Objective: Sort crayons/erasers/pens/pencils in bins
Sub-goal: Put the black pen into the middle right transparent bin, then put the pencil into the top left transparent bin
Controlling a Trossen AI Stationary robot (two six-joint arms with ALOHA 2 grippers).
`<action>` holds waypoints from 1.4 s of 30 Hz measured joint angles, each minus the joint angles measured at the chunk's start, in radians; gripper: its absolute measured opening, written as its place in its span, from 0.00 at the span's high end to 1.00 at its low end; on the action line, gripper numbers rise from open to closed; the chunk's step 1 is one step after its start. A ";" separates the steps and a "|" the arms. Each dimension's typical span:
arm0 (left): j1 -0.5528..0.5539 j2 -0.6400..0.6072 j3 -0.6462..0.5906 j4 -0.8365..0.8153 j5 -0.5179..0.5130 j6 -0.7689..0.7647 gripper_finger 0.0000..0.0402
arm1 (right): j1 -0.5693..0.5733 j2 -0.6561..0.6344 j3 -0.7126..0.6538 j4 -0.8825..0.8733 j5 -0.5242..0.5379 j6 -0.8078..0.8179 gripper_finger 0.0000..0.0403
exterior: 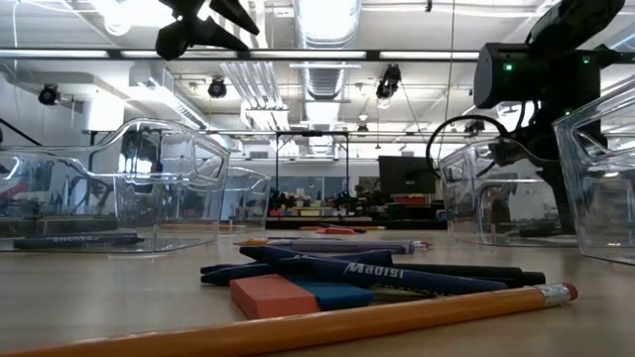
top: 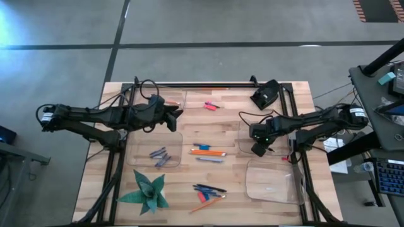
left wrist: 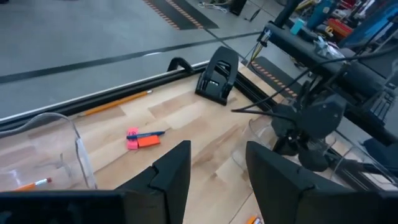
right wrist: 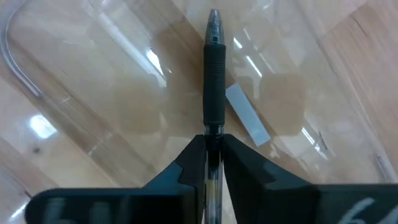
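Note:
My right gripper [top: 259, 149] points down into a clear bin [top: 243, 131] at the table's right side, shut on a dark pen [right wrist: 214, 74] whose tip points sideways over the bin floor. My left gripper [top: 175, 118] hangs open and holds nothing above the table's far left part, beside a bin [top: 169, 99] with a pencil inside. Crayons [top: 159, 156] lie in the left-middle bin. Pencils [top: 208, 151] lie at the table's middle, with more pens [top: 210, 188] and erasers [exterior: 298, 295] near the front. A pink eraser [left wrist: 142, 139] lies toward the far edge. My right gripper pinches the pen's clear barrel [right wrist: 213, 138], just behind the black rubber grip, between its two fingers [right wrist: 189, 163]. The fingers come from above and cross the pen. The pen is roughly level; whether the tip touches the bin floor I cannot tell.
A fourth clear bin [top: 271, 183] stands at the near right. A green leafy plant [top: 146, 192] sits at the near left. A black clamp-like object [top: 265, 94] lies at the far right corner. A white label [right wrist: 247, 121] lies on the bin floor under the pen.

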State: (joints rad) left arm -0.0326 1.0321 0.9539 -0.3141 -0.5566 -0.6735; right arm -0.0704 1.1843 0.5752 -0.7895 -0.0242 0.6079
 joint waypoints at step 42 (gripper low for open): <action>0.012 -0.002 0.000 0.028 0.069 0.035 0.65 | 0.067 0.217 0.499 0.293 0.075 -0.144 0.68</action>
State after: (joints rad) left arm -0.0204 1.0302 0.9539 -0.2866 -0.4874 -0.6390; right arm -0.0039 1.4013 1.0741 -0.4969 0.0509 0.4642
